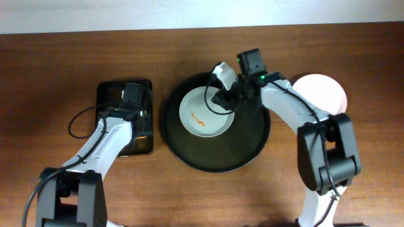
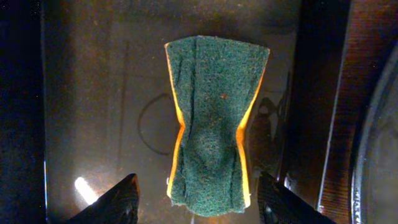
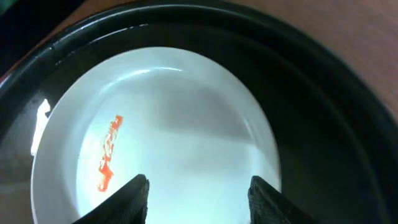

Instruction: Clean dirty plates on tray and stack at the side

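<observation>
A white plate [image 1: 201, 115] with an orange-red smear lies in the round black tray [image 1: 249, 148]. In the right wrist view the plate [image 3: 186, 118] fills the middle, smear at its left. My right gripper [image 1: 222, 96] is open just above the plate's far right part; its fingers [image 3: 198, 193] hold nothing. Another white plate [image 1: 325, 93] lies on the table right of the tray, partly hidden by the right arm. My left gripper [image 1: 130, 101] is open above a green and yellow sponge [image 2: 214, 124]; its fingers [image 2: 199, 202] straddle the sponge's near end without touching it.
The sponge lies in a small rectangular black tray [image 1: 142, 142] left of the round tray; it also shows in the left wrist view [image 2: 93, 112]. Brown wooden table [image 1: 76, 63] all around. The round tray's rim [image 2: 373, 155] shows at the right of the left wrist view.
</observation>
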Controlling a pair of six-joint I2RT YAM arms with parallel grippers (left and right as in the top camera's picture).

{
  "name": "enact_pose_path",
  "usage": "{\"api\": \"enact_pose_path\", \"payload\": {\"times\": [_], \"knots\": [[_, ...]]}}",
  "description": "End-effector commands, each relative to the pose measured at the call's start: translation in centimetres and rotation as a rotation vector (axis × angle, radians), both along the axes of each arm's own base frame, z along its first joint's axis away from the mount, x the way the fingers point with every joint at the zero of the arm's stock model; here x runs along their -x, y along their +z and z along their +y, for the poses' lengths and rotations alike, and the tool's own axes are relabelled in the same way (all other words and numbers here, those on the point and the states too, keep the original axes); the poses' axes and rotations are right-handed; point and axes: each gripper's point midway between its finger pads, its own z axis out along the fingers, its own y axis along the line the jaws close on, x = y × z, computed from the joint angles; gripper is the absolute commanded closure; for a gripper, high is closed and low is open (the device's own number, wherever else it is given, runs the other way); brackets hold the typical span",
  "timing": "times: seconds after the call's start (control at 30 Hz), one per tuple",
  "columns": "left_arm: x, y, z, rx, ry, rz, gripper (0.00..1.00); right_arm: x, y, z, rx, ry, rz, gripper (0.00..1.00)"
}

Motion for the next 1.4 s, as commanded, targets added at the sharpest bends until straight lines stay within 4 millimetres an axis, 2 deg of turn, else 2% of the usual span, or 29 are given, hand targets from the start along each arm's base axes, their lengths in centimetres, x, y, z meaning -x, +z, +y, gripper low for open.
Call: {"api": "enact_pose_path", "payload": {"times": [0.0,0.1,0.2,0.3,0.33,0.4,0.43,0.47,0.57,0.6,0.67,0.73,0.77,0.87,0.97,1.0,1.07,1.13,1.17,1.2,1.27,1.33,1.37], "knots": [[0.0,-0.1,0.0,0.009,0.005,0.002,0.42,-0.4,-2.5,-0.6,0.079,-0.008,-0.007,0.48],[-0.1,-0.1,0.0,0.008,0.004,0.002,0.42,-2.2,-2.9,-1.1,0.117,-0.042,-0.073,0.47],[0.0,-0.1,0.0,0.009,0.004,0.003,0.42,-2.6,-2.8,-1.1,0.119,-0.049,-0.092,0.47],[-0.1,-0.1,0.0,0.011,0.004,0.003,0.42,-2.1,-5.1,-2.1,0.174,-0.066,-0.049,0.47],[-0.1,-0.1,0.0,0.011,0.004,0.003,0.42,-1.9,-6.1,-2.4,0.191,-0.069,-0.028,0.53],[0.0,-0.1,0.0,0.011,0.003,0.003,0.42,-1.8,-6.9,-3.4,0.246,-0.105,-0.010,0.85],[-0.1,-0.1,0.0,0.011,0.004,0.003,0.42,-1.7,-6.6,-3.9,0.270,-0.116,-0.009,0.93],[-0.1,-0.1,0.0,0.011,0.004,0.003,0.42,-1.7,-6.2,-4.3,0.289,-0.126,-0.015,0.96],[-0.1,-0.1,0.0,0.011,0.003,0.003,0.42,-1.5,-2.5,-5.8,0.329,-0.223,-0.033,0.96],[-0.1,-0.1,0.0,0.011,0.003,0.002,0.42,-1.4,-0.9,-7.0,0.358,-0.304,-0.038,0.96],[-0.1,-0.1,0.0,0.011,0.003,0.003,0.42,0.5,1.3,-8.9,0.406,-0.390,0.002,0.96],[-0.1,-0.1,0.0,0.011,0.004,0.003,0.41,3.1,2.1,-10.2,0.441,-0.456,0.092,0.96],[-0.1,-0.1,0.0,0.011,0.003,0.003,0.41,4.2,2.2,-11.2,0.474,-0.529,0.136,0.96],[0.0,-0.1,-0.3,0.028,-0.002,0.006,0.41,7.9,1.5,-16.3,0.643,-0.844,0.258,0.96],[-0.1,-0.2,-0.8,0.054,-0.010,0.006,0.41,8.8,0.5,-19.1,0.644,-0.997,0.320,0.96],[-0.1,-0.2,-0.8,0.055,-0.010,0.002,0.41,9.2,0.0,-20.7,0.636,-1.060,0.352,0.96],[-0.3,-0.1,-0.8,0.055,-0.010,-0.003,0.41,9.0,-0.8,-22.6,0.611,-1.116,0.362,0.96],[-0.4,-0.1,-0.8,0.056,-0.010,-0.008,0.41,8.7,-1.8,-22.6,0.556,-1.104,0.381,0.96],[-0.4,-0.1,-0.8,0.056,-0.010,-0.009,0.41,8.9,-2.5,-22.7,0.547,-1.104,0.385,0.91],[-0.4,-0.1,-0.8,0.056,-0.010,-0.009,0.41,9.3,-3.1,-23.0,0.550,-1.108,0.391,0.82],[-0.4,-0.1,-0.8,0.056,-0.011,-0.009,0.41,9.8,-3.5,-23.4,0.558,-1.110,0.410,0.70],[-0.4,-0.1,-0.8,0.056,-0.011,-0.011,0.41,9.7,-3.6,-22.1,0.464,-1.029,0.475,0.58],[-0.5,-0.1,-0.8,0.056,-0.011,-0.011,0.41,9.8,-3.6,-21.7,0.426,-1.012,0.500,0.57]]}}
